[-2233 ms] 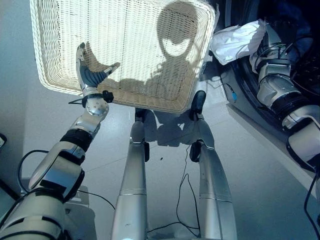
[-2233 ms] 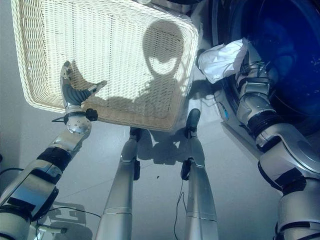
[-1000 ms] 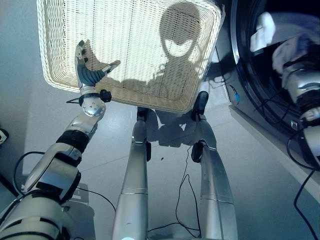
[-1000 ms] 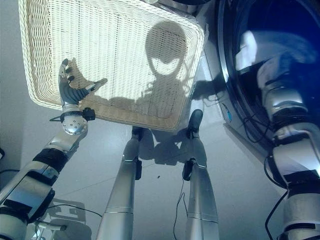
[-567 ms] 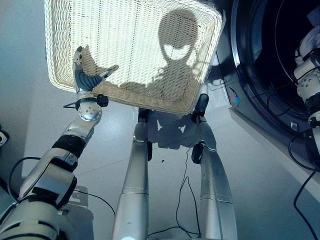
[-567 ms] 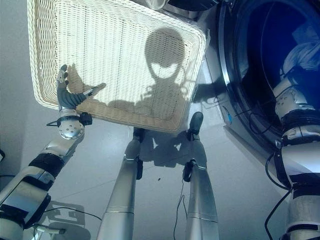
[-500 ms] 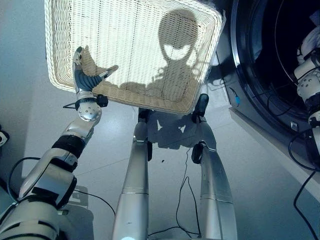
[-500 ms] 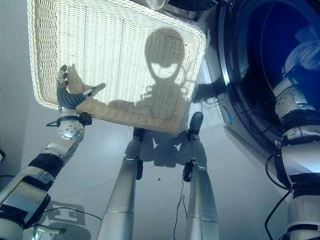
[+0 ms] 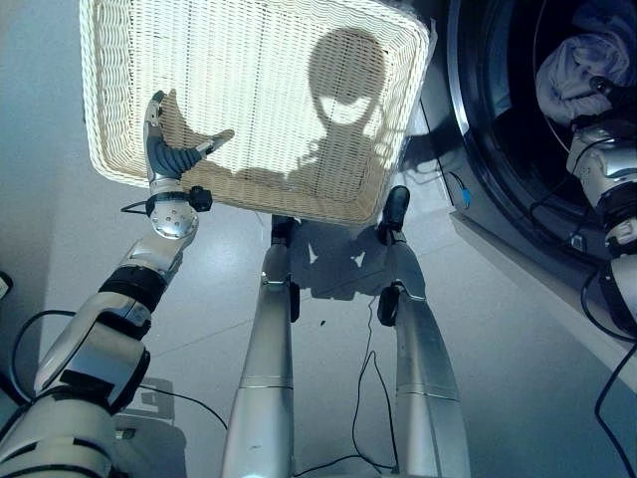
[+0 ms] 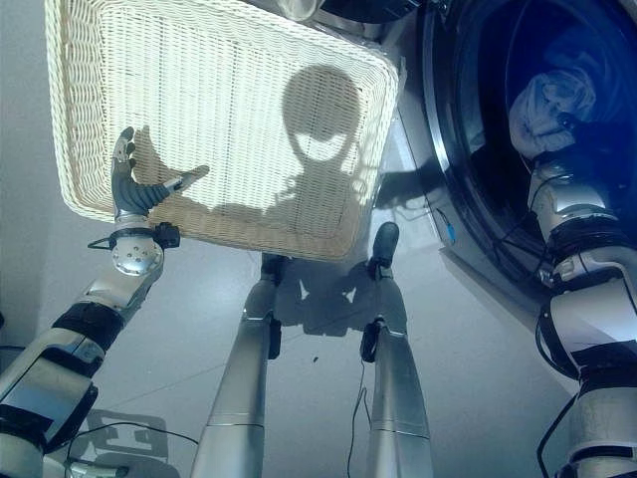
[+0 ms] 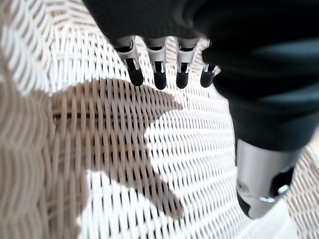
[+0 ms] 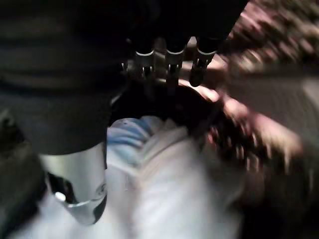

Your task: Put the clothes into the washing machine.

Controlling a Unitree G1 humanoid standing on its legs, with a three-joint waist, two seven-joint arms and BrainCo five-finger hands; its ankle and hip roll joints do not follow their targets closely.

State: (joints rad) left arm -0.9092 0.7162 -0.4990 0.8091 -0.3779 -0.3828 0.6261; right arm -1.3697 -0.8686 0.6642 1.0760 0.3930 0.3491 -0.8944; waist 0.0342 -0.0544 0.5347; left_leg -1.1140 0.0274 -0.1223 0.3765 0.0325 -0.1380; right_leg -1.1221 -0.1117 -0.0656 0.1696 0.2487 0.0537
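Fingers: both hands have them straight and relaxed, pinching nothing; the right hand's fingers [image 12: 168, 62] reach over pale cloth without curling round it, and the left hand's fingers [image 11: 156, 69] hang spread above bare wicker.
Washing machine [image 10: 443, 214]: the largest thing in sight, its round dark drum opening surrounds the right hand's fingers.
Basket [image 9: 119, 171]: a wide pale wicker tray lying under the left hand's fingers, with no clothes visible in it.
Floor [image 9: 518, 358]: grey and smooth, lying below both hands and the basket.
Clothes [image 10: 549, 100]: a crumpled white-and-bluish bundle already inside the drum, just past the right hand's fingers and apparently free of them.
Right hand [image 9: 595, 159]: reached into the drum mouth, close beside the bundle.
Left hand [image 9: 164, 154]: held open over the near rim of the basket, idle.
Step in hand: by the look of it, the drop-off, with the bundle resting in the drum and the fingers loose.
Progress: judged nearly complete, since the basket appears empty.
Next move: likely calls for drawing the right hand straight back out of the opening, keeping the fingers straight so they do not snag the cloth and drag it back over the drum's lip.
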